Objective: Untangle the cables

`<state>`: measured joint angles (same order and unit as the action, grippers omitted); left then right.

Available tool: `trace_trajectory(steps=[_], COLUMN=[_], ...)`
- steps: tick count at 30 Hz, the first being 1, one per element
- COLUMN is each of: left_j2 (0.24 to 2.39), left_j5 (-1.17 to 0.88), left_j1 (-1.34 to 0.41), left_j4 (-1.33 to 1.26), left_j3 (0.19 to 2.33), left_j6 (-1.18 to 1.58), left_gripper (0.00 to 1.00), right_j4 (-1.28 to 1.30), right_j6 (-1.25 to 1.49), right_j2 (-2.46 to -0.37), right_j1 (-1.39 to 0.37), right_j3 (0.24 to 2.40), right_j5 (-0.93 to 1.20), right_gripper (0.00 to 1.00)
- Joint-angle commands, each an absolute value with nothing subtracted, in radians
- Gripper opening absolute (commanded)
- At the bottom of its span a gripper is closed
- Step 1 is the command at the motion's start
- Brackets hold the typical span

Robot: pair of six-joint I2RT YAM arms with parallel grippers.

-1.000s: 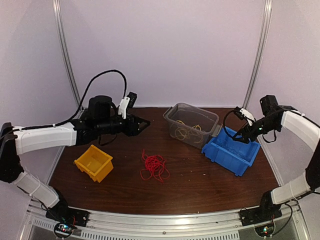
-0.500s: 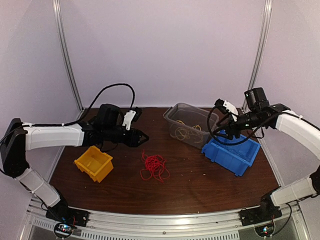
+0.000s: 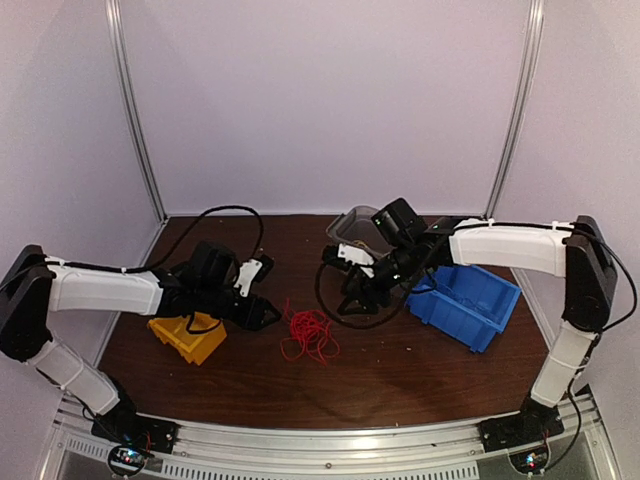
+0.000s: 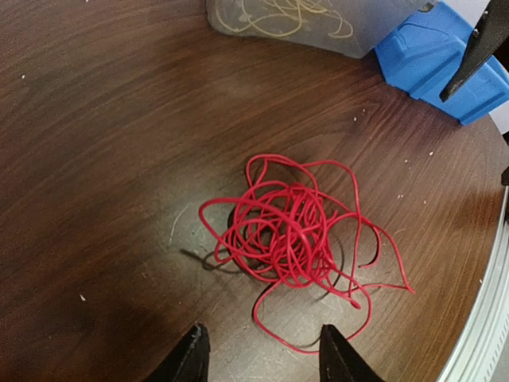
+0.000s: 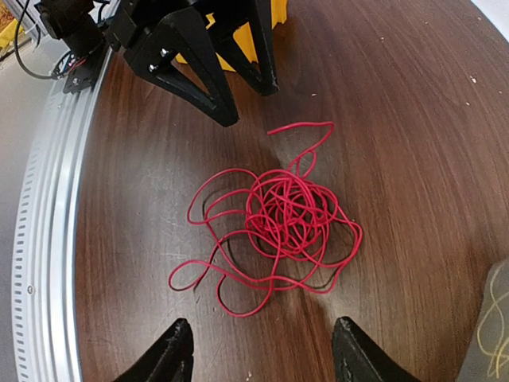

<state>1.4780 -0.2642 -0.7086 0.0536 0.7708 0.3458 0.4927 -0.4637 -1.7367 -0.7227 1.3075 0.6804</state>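
A tangle of red cable [image 3: 308,335] lies loose on the dark wooden table, seen in the left wrist view [image 4: 286,239] and the right wrist view [image 5: 286,215]. Yellow cables [image 4: 278,16] lie in a clear bin. My left gripper [image 3: 270,312] hovers just left of the red tangle, open [image 4: 262,358], with nothing between its fingers. My right gripper [image 3: 352,300] hovers just right of the tangle, also open [image 5: 262,354] and empty. Both point at the tangle from opposite sides without touching it.
The clear bin [image 3: 350,222] stands at the back behind the right arm. A blue bin [image 3: 470,300] sits to the right [image 4: 429,48]. A yellow bin [image 3: 185,335] sits left under the left arm. The table's metal front rail [image 5: 48,239] runs close by.
The left gripper has come down and right to the red tangle. The right arm has swung left from over the blue bin, past the clear bin, to the tangle's other side.
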Motion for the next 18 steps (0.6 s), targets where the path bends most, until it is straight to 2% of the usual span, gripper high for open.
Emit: trace_trajectory(steps=[1, 10, 18], left_j2=[1.478, 1.561, 1.671], left_j5=[-0.239, -0.254, -0.207], left_j1=[-0.711, -0.71, -0.706], left_j4=[-0.043, -0.287, -0.273], left_j3=[0.735, 0.7, 0.776], left_j6=[0.359, 0.412, 0.442], left_gripper=[0.48, 0.46, 0.46], right_j4=[0.424, 0.42, 0.413], right_j6=[-0.446, -0.388, -0.367], right_j2=[-1.839, -2.027, -2.092], right_j1=[-0.784, -0.819, -0.825], right_j3=[1.391, 1.518, 1.549], right_j5=[0.605, 0.624, 0.631], right_gripper=[0.61, 0.61, 0.61])
